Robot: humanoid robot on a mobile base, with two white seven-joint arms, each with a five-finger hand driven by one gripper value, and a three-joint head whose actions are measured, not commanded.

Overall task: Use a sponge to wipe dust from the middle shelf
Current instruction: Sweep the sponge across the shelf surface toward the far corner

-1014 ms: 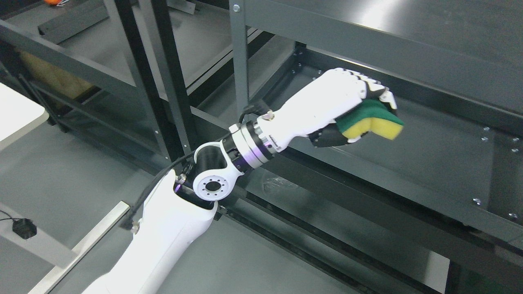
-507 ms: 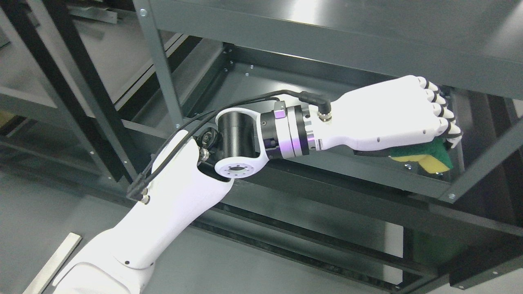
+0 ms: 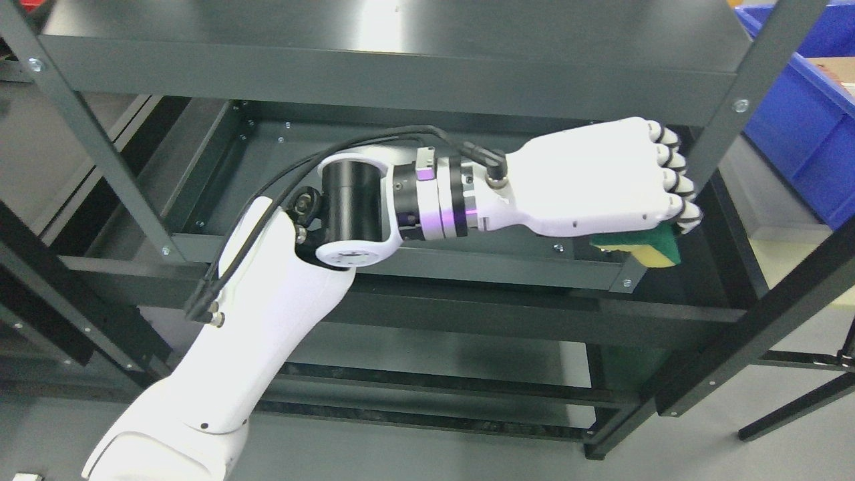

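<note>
My left hand (image 3: 658, 220) reaches in from the lower left, palm down, its fingers curled on a green and yellow sponge (image 3: 646, 246). The hand covers most of the sponge; only its lower edge shows under the palm. The sponge hangs over the front right corner of the middle shelf (image 3: 267, 174), a dark metal tray, just above its front rail (image 3: 467, 267). Whether the sponge touches the shelf surface I cannot tell. My right hand does not show.
The top shelf (image 3: 401, 60) overhangs the hand closely. The right front upright (image 3: 728, 113) stands right beside the knuckles. A blue bin (image 3: 801, 133) sits at the far right. A lower shelf (image 3: 434, 361) lies beneath.
The camera has swung right, shifting the whole rack leftward in the picture. My left hand turned palm down and carried the sponge to the shelf's right end.
</note>
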